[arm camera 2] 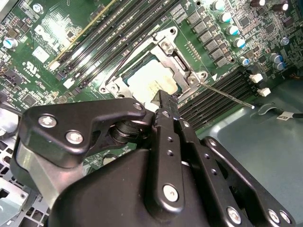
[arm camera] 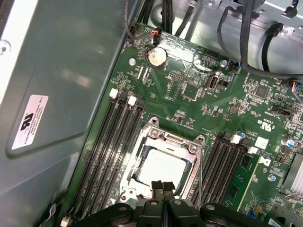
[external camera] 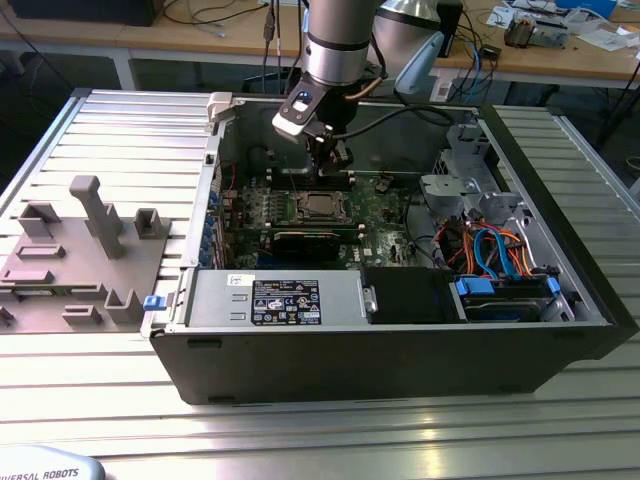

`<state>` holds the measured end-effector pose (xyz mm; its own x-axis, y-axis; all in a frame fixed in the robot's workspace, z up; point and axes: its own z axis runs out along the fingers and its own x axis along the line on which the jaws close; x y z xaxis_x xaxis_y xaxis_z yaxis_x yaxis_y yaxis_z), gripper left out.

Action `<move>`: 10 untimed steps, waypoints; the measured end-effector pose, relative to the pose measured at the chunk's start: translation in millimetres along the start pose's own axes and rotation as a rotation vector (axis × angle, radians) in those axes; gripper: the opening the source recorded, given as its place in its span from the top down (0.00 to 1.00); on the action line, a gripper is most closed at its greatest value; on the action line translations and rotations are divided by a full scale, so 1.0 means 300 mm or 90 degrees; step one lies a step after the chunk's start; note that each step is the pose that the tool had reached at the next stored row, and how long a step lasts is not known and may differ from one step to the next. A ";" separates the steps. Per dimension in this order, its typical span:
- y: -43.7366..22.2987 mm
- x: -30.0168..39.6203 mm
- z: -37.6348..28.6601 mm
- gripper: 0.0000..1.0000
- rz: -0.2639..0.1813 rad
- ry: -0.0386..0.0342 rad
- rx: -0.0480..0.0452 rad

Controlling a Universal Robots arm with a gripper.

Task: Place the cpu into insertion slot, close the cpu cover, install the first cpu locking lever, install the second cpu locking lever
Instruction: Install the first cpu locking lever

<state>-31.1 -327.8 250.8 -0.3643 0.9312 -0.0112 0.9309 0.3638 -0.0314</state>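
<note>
One arm over open computer case (external camera: 400, 360) on worktop (external camera: 300, 430). Found fingers (arm camera: 158, 188) pressed together tip to tip, nothing seen between them, hanging at one edge of cover plate (arm camera: 168, 140); cannot tell whether touching it. Noted chip (arm camera: 163, 166) seated in socket (arm camera: 152, 124), near middle of green board (arm camera: 199, 109), between two banks of long black memory slots (arm camera: 106, 151). Judged cover down flat over chip, with shiny top visible through its window. Spotted thin wire lever (arm camera 2: 227, 93) in second wrist view, running out from a socket corner across memory slots, apparently not yet latched.

Judged step in hand: first lever, with chip and cover done. To do well:
- use shut tips as one blunt pusher;
- bear on wire alone, never on chip top or small board parts;
- push down and sideways along lever's own arc, to bring hooked end under its catch;
- go slowly, guarding against skid off springy wire.
</note>
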 end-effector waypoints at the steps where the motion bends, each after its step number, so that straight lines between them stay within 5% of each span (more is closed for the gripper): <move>1: 0.000 0.000 0.000 0.89 -0.001 0.0000 0.0000; 10: 0.000 0.000 0.000 0.89 -0.008 -0.0002 -0.0001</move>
<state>-31.1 -327.8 250.8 -0.3758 0.9266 -0.0112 0.9264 0.3753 -0.0314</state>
